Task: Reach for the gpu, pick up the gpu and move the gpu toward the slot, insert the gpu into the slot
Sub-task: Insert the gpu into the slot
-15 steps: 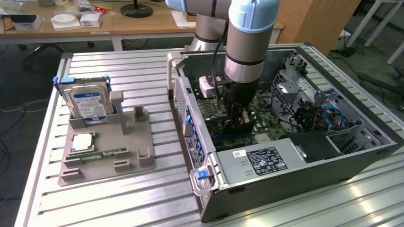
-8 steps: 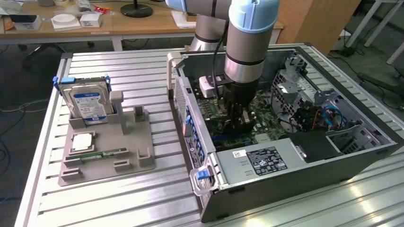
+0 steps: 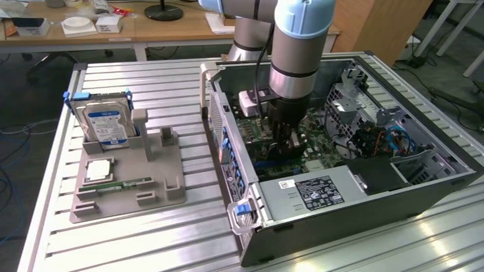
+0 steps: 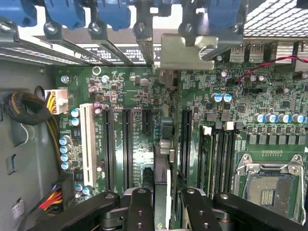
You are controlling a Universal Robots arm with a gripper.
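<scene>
Claw (image 4: 162, 204) clamped on the gpu (image 4: 163, 149), card edge-on between its fingers, over the green motherboard (image 4: 120, 86)

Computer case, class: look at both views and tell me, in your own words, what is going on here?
A robot arm reaches down into the open computer case. Its end effector is closed on the gpu, holding it on edge over the green motherboard. Whether the card is seated cannot be told. A hard drive stands in a grey holder at the exterior view's left.
</scene>
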